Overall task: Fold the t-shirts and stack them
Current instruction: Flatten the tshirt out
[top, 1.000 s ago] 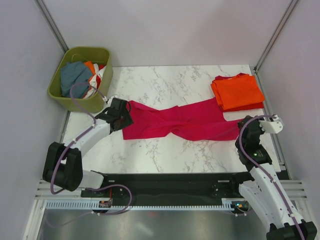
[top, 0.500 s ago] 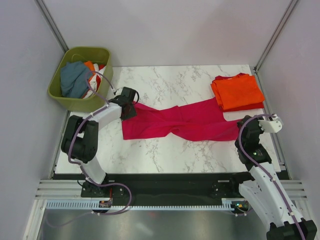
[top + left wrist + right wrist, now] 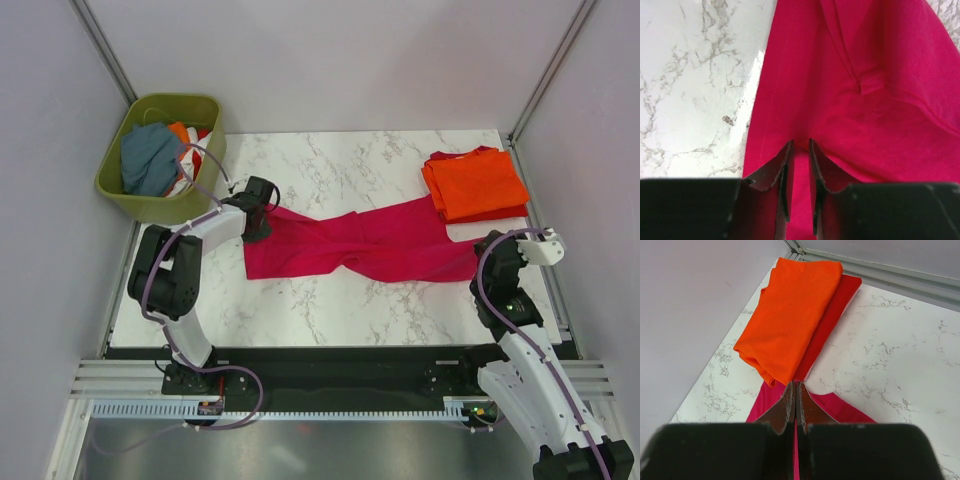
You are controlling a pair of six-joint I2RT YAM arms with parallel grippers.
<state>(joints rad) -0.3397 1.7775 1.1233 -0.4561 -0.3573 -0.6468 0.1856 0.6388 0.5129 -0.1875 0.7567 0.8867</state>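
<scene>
We count the job partly done: an orange t-shirt lies folded on a red t-shirt at far right, but the magenta t-shirt sprawls unfolded in the middle, with more clothes in the green basket. Our right gripper is clamped on the magenta shirt's right end. Our left gripper stands narrow over its left end, and we cannot tell whether it grips.

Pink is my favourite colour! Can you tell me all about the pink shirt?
The pink shirt is soft, plain magenta cloth, lying flat but rumpled, stretched sideways across the marble table. Its right end is pinched in the shut right gripper, close by the folded orange shirt. The left gripper sits on its left end, jaws narrowly apart. A seam shows there.
</scene>
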